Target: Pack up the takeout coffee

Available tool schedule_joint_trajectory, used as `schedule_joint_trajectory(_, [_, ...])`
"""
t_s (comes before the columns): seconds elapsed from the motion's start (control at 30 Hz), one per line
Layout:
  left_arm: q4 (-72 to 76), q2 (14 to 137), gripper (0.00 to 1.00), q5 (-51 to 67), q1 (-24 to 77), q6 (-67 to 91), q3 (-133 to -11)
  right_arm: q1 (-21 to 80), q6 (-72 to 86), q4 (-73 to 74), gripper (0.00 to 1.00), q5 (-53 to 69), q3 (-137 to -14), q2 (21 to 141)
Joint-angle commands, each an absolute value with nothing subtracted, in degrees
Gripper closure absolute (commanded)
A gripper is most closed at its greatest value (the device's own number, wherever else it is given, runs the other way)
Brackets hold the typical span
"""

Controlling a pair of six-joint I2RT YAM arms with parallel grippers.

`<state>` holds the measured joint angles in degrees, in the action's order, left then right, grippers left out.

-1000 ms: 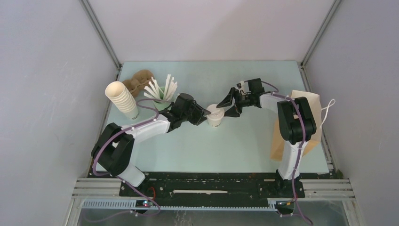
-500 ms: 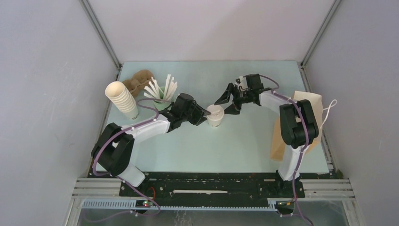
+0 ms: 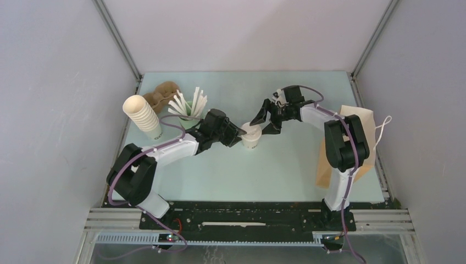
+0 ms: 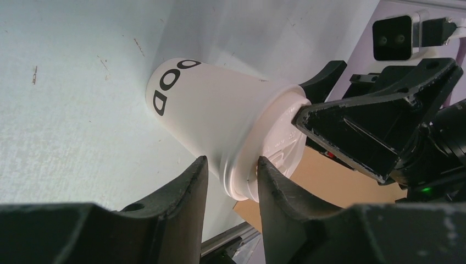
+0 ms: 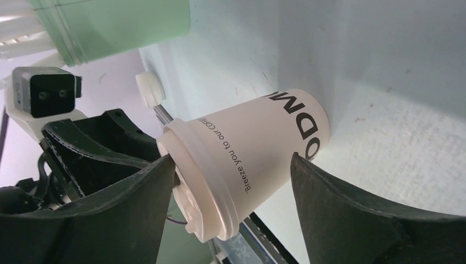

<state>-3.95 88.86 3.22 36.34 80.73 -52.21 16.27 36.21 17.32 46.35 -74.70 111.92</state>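
We see the coffee cup (image 3: 251,137) upright in the middle of the table (image 3: 220,168), cream-white with black lettering and a white lid (image 4: 277,142). Our left gripper (image 3: 240,134) reaches in low and pinches its lidded rim. Our right gripper (image 3: 262,124) is spread wide around the cup. The lettering is cut off.

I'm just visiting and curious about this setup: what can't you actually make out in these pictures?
Inside the takeout coffee cup: every view, its white lid covers it, so full or empty is unknown.
The cup's printed name: both wrist views, letters curve round the side out of sight.
The brown paper bag: top view, the right arm covers much of it; open or closed is unclear.
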Motion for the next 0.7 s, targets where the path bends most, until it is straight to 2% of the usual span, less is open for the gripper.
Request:
schedule_joint_trajectory(0.0, [-9.4, 90.4, 0.58, 2.2, 36.6, 78.0, -53.0, 15.2, 32.3, 24.5, 0.12, 44.7, -75.4, 105.7])
schedule_joint_trajectory(0.1, [-9.4, 90.1, 0.58, 2.0, 36.5, 77.9, -52.5, 14.4, 32.0, 26.3, 0.01, 48.0, -74.8, 103.2])
schedule_joint_trajectory(0.2, [-9.4, 90.0, 0.58, 2.2, 36.4, 78.0, -52.1, 15.3, 29.5, 28.4, 0.0, 49.5, -73.0, 102.9])
schedule_joint_trajectory(0.43, [-9.5, 90.3, 0.58, 2.2, 36.3, 77.9, -52.4, 16.6, 31.4, 21.6, 0.11, 52.9, -66.6, 102.3])
schedule_joint_trajectory(0.67, [-9.7, 90.5, 0.58, 2.3, 36.2, 77.9, -51.9, 14.8, 29.2, 21.0, 0.16, 46.5, -63.4, 106.3])
